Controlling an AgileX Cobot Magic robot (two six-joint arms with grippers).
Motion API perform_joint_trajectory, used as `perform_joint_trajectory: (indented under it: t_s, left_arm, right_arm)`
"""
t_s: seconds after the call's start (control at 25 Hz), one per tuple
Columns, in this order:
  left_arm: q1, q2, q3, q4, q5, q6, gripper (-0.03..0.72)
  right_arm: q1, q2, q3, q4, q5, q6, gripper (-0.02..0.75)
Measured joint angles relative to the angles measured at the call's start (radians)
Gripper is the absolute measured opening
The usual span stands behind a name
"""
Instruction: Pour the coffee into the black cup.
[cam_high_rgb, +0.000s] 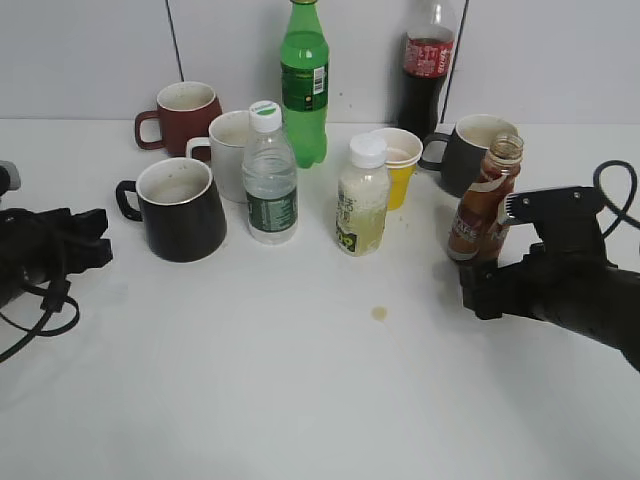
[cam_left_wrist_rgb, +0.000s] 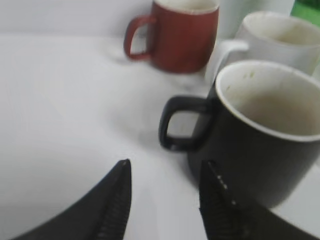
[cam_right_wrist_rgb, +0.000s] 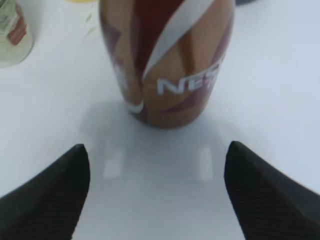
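The coffee (cam_high_rgb: 482, 205) is a small curvy brown bottle with no cap, standing upright at the right of the table. In the right wrist view it (cam_right_wrist_rgb: 167, 60) stands just beyond my right gripper (cam_right_wrist_rgb: 156, 155), which is wide open and empty, apart from it. The right gripper (cam_high_rgb: 480, 285) sits low just in front of the bottle. The black cup (cam_high_rgb: 180, 208) stands at the left with its handle to the left. My left gripper (cam_left_wrist_rgb: 165, 172) is open and empty, its tips just short of the cup's handle (cam_left_wrist_rgb: 182, 125). The left gripper (cam_high_rgb: 95, 240) hovers at the table's left edge.
A maroon mug (cam_high_rgb: 185, 115), a white mug (cam_high_rgb: 228, 150), a clear water bottle (cam_high_rgb: 269, 175), a green bottle (cam_high_rgb: 304, 85), a pale drink bottle (cam_high_rgb: 362, 198), a yellow paper cup (cam_high_rgb: 400, 165), a dark grey mug (cam_high_rgb: 470, 150) and a cola bottle (cam_high_rgb: 425, 65) stand behind. A small brown spill (cam_high_rgb: 379, 313) lies mid-table.
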Motion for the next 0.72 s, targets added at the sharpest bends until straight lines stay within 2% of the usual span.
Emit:
perform_joint_trajectory:
  t_s: [0.2, 0.4, 0.56, 0.72]
  left_arm:
    - [0.0, -0.219, 0.001, 0.0, 0.366, -0.007, 0.347]
    - [0.0, -0.508, -0.01, 0.0, 0.749, -0.008, 0.347]
    - [0.0, -0.762, -0.066, 0.017, 1.066, -0.008, 0.347]
    - [0.0, -1.046, -0.127, 0.051, 1.414, -0.008, 0.347]
  right_arm:
    - [0.0, -0.175, 0.0, 0.0, 0.293, 0.0, 0.61]
    - [0.0, -0.447, -0.007, -0.001, 0.636, 0.0, 0.602]
    - [0.0, -0.678, -0.06, -0.015, 0.922, 0.0, 0.595]
    - [0.0, -0.909, -0.114, -0.082, 1.166, 0.0, 0.594]
